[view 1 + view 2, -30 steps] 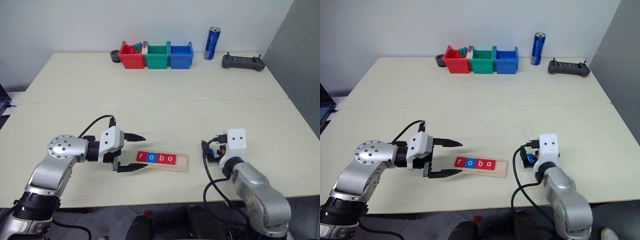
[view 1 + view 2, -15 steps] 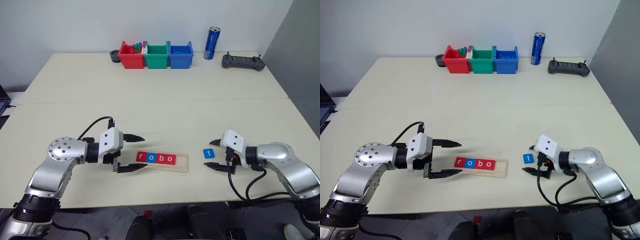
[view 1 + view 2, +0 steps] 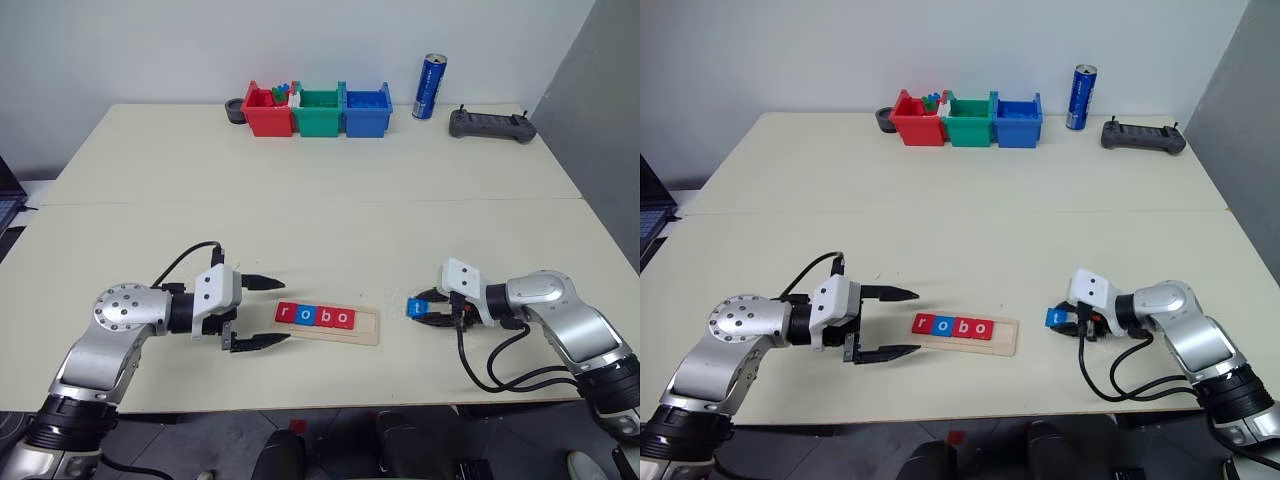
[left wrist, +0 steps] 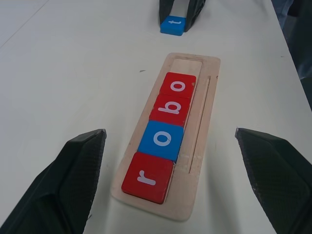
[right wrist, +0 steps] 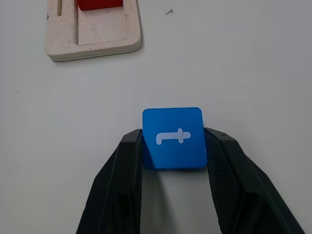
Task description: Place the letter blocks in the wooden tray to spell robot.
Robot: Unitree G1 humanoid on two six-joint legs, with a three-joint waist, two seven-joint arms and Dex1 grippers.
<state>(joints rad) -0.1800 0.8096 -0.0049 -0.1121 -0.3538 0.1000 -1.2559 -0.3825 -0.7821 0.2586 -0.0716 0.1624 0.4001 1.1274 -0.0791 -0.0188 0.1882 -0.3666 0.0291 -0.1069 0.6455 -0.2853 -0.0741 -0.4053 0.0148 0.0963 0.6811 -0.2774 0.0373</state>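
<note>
The wooden tray [image 3: 365, 325] lies near the table's front edge. Four letter blocks sit in its groove: red r [image 3: 286, 314], blue o [image 3: 304, 315], red b [image 3: 322, 316] and red o [image 3: 342, 318]. The tray's right end is bare wood. A blue t block [image 5: 173, 137] rests on the table just right of the tray, and my right gripper [image 3: 422, 308] is shut on it, one finger against each side. My left gripper [image 3: 286, 308] stands open at the tray's left end, its fingers [image 4: 73, 175] spread wide on either side, touching nothing.
Red [image 3: 268, 108], green [image 3: 317, 110] and blue [image 3: 365, 108] bins stand in a row at the table's far edge, a dark round holder [image 3: 235, 110] beside them. A blue can [image 3: 431, 87] and a black controller [image 3: 490, 123] sit at the far right.
My right wrist swung round toward the t block, its open fingers came to either side of it, and they have now closed on it. The left gripper has shifted slightly left and toward the front edge.
</note>
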